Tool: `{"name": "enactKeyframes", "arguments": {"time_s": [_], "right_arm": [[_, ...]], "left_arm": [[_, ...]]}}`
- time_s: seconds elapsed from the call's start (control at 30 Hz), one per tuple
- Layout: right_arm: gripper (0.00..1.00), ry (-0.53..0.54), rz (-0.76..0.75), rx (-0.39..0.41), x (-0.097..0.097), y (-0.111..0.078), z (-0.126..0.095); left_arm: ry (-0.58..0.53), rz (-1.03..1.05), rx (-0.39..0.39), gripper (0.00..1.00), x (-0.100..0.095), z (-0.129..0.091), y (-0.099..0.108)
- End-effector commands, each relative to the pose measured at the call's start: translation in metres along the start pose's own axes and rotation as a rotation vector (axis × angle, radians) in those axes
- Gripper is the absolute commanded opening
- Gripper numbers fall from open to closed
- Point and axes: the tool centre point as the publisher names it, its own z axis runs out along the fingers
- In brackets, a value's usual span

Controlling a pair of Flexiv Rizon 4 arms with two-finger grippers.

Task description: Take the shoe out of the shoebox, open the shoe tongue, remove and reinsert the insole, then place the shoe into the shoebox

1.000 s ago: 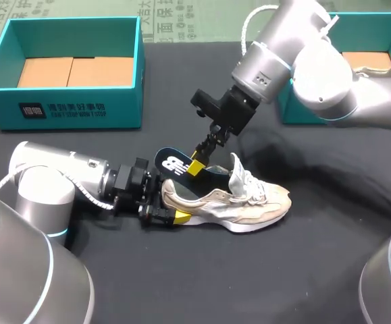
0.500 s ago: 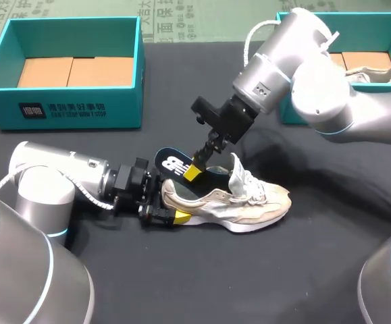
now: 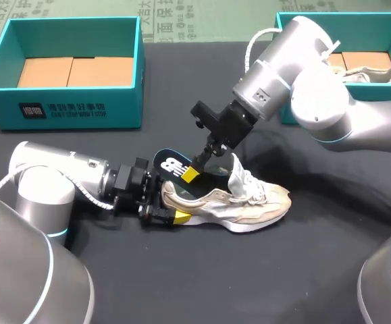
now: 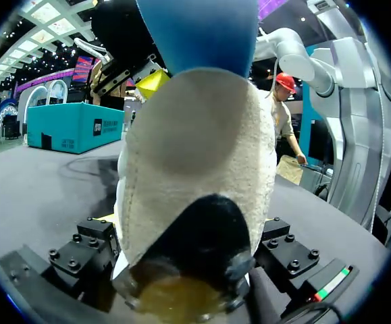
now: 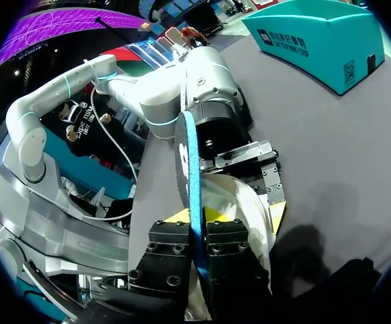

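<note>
A white sneaker (image 3: 249,206) stands on its sole on the black table, toe to the right. My left gripper (image 3: 165,212) is shut on its heel, which fills the left wrist view (image 4: 195,155) between the fingers. A dark blue insole (image 3: 170,164) with a white logo sticks up and out of the shoe's opening. My right gripper (image 3: 190,175) comes down from above and is shut on the insole's edge; in the right wrist view the thin blue insole (image 5: 188,162) runs between its fingers (image 5: 196,253), with the sneaker (image 5: 232,199) beneath.
A teal shoebox (image 3: 67,108) with a cardboard insert stands at the back left. A second teal box (image 3: 384,30) at the back right holds another white shoe (image 3: 367,67), partly behind my right arm. Bare black table lies in front of the sneaker.
My right gripper has closed onto the insole, and its arm has swung slightly toward the front at the elbow. The left arm and the sneaker have stayed put.
</note>
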Motion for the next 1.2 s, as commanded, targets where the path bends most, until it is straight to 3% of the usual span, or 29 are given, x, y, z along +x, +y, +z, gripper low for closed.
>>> {"name": "enactKeyframes", "arguments": {"time_s": [0.03, 0.23, 0.37, 0.8, 0.83, 0.97, 1.1, 1.2], "right_arm": [[0.0, -0.006, -0.015, 0.0, 0.005, 0.006, -0.003], [0.0, 0.001, -0.061, -0.021, 0.009, 0.024, -0.01], [0.0, 0.012, -0.124, -0.109, 0.015, 0.04, -0.019], [0.0, 0.012, -0.124, -0.109, 0.015, 0.04, -0.019], [0.0, 0.055, -0.144, -0.141, 0.012, 0.049, -0.015], [0.0, 0.097, -0.155, -0.146, 0.009, 0.082, -0.012], [0.0, 0.12, -0.16, -0.183, 0.022, 0.104, -0.03], [0.0, 0.148, -0.156, -0.293, 0.036, 0.117, -0.053]], "left_arm": [[0.0, -0.001, -0.001, 0.0, -0.001, 0.0, 0.004], [0.0, -0.001, -0.001, 0.0, -0.001, 0.0, 0.004], [0.0, -0.001, -0.001, 0.0, -0.001, 0.0, 0.004], [0.0, -0.001, -0.001, 0.0, -0.001, 0.0, 0.004], [0.0, -0.001, -0.001, 0.0, -0.001, 0.0, 0.004], [0.0, -0.001, -0.001, 0.0, -0.001, 0.0, 0.004], [0.0, -0.001, -0.001, 0.0, -0.001, 0.0, 0.004], [0.0, -0.001, -0.001, 0.0, -0.001, 0.0, 0.004]]}}
